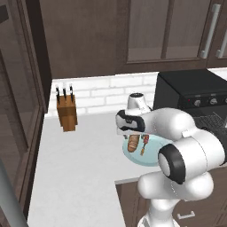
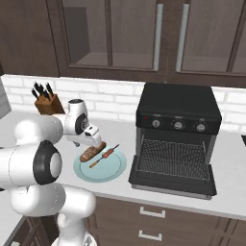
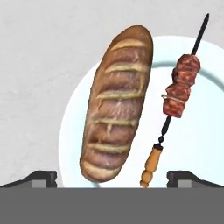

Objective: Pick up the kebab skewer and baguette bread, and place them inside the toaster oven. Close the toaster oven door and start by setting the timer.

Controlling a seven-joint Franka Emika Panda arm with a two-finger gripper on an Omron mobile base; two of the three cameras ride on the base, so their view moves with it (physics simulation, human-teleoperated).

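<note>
The gripper [image 3: 112, 181] is hovering with jaws spread wide over the plate [image 3: 205, 144], where the baguette bread [image 3: 117, 103] and kebab skewer [image 3: 177, 94] are lying just beside each other, risking an off-centre closure nudging both.

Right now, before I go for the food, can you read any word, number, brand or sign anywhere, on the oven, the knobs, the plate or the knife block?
No readable text anywhere.
Oven: no brand or label to read.
Knobs: small marks around them, too blurred to read; a red dot at the panel's left, not a character.
Plate: plain.
Knife block: plain.
Baguette and skewer: no markings.
</note>
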